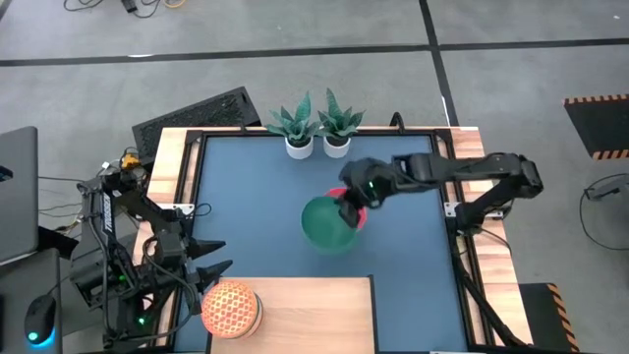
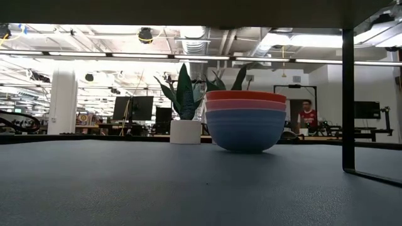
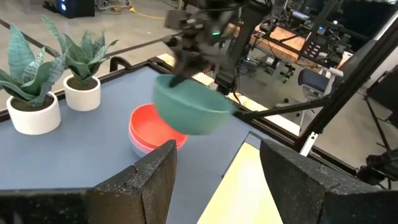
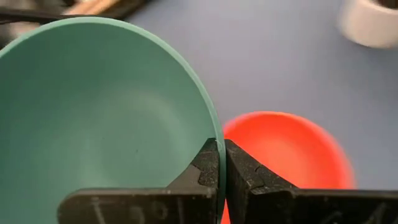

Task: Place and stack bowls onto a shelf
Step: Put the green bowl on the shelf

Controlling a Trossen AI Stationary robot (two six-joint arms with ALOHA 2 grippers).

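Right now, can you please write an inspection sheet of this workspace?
Surface: dark blue tabletop, pale wooden shelf at the near edge.
Job's things: green bowl lifted; red bowl tops the pink and blue stack; patterned orange bowl on shelf.
Clutter: two potted plants.
Grippers: right gripper shut on green bowl's rim; left gripper open, waiting.
Cables: wires beside left arm.
Surroundings: person far off.

The green bowl (image 4: 93,118) was pinched by its rim between the closed jaws of the right gripper (image 4: 221,163), one finger inside and one outside, hanging tilted in the air. Below and just beyond the jaws sat a stack (image 2: 245,120) of red, pink and light blue bowls. A patterned orange-red bowl (image 1: 231,309) lay on the pale wooden shelf (image 1: 314,315), just beside the spread jaws of the left gripper (image 1: 201,267).
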